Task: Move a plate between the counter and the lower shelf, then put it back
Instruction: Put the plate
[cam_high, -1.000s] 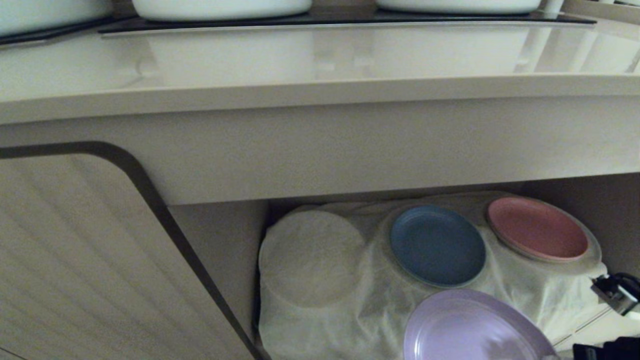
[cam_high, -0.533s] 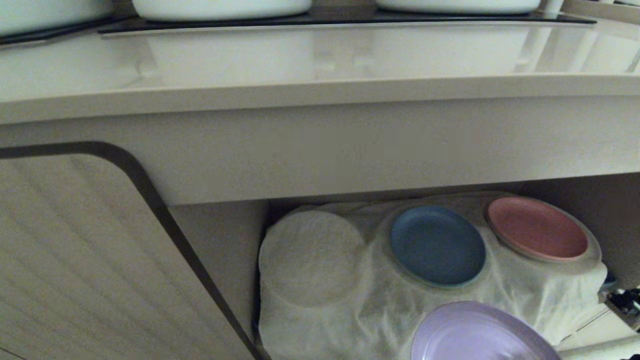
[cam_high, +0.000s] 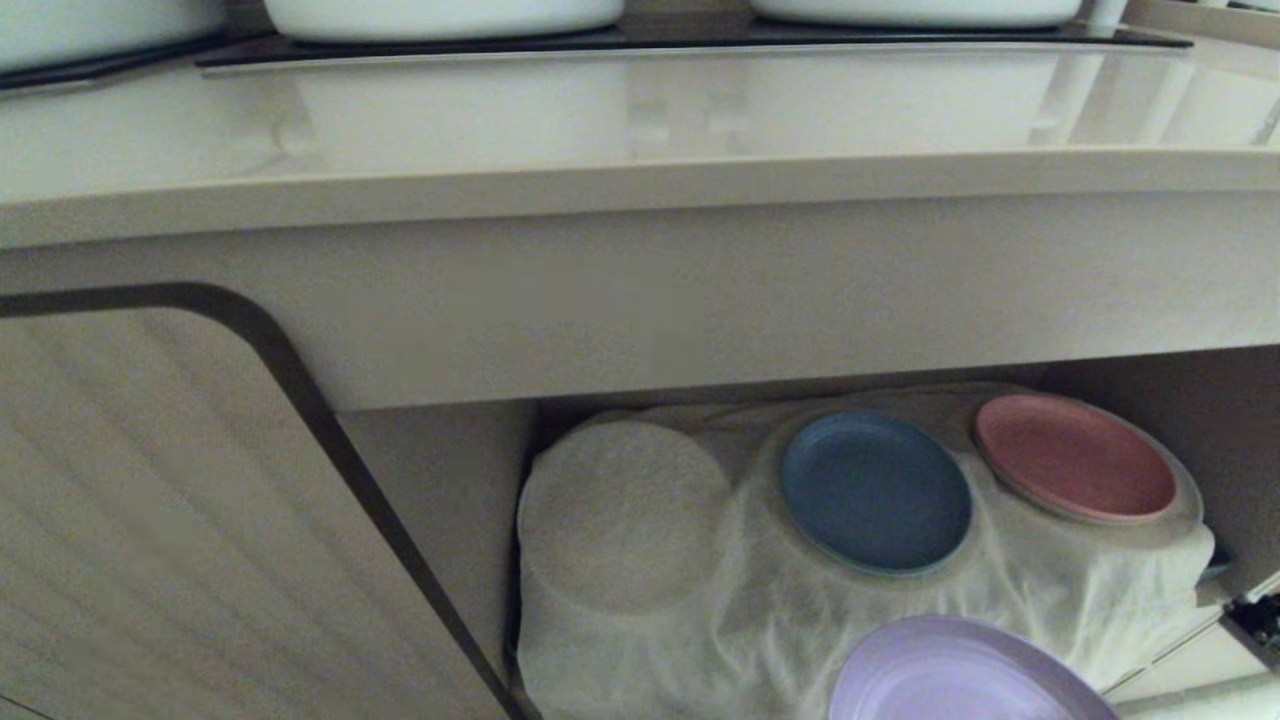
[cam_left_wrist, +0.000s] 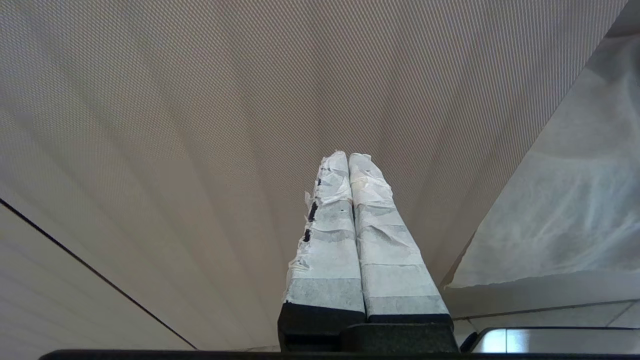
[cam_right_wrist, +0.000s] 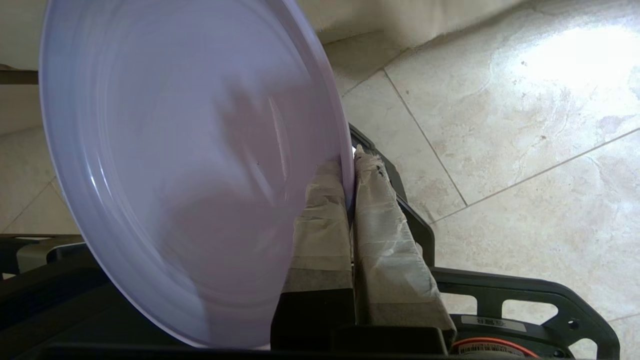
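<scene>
Looming over everything is the counter (cam_high: 640, 110), its thick front edge jutting out above the lower shelf (cam_high: 1230, 420) — the biggest hazard, I judge, since a plate lifted from below could clip that overhang on the way up. Beneath it the white cloth (cam_high: 760, 610) drapes over round mounds, with a blue plate (cam_high: 875, 490) and a pink plate (cam_high: 1075, 455) resting on two of them; a careless swing could knock either or snag the cloth. The lilac plate (cam_right_wrist: 165, 165) sits low at the front of the shelf opening, held by its rim alone in the right gripper (cam_right_wrist: 348, 170), whose taped fingers (cam_right_wrist: 320, 220) are clamped nearly together on that thin edge — a small purchase, so a jolt might let it pivot or slip onto the tiled floor (cam_right_wrist: 500, 125). The left gripper (cam_left_wrist: 348, 157) hangs parked beside the cabinet, fingers pressed together, empty.
</scene>
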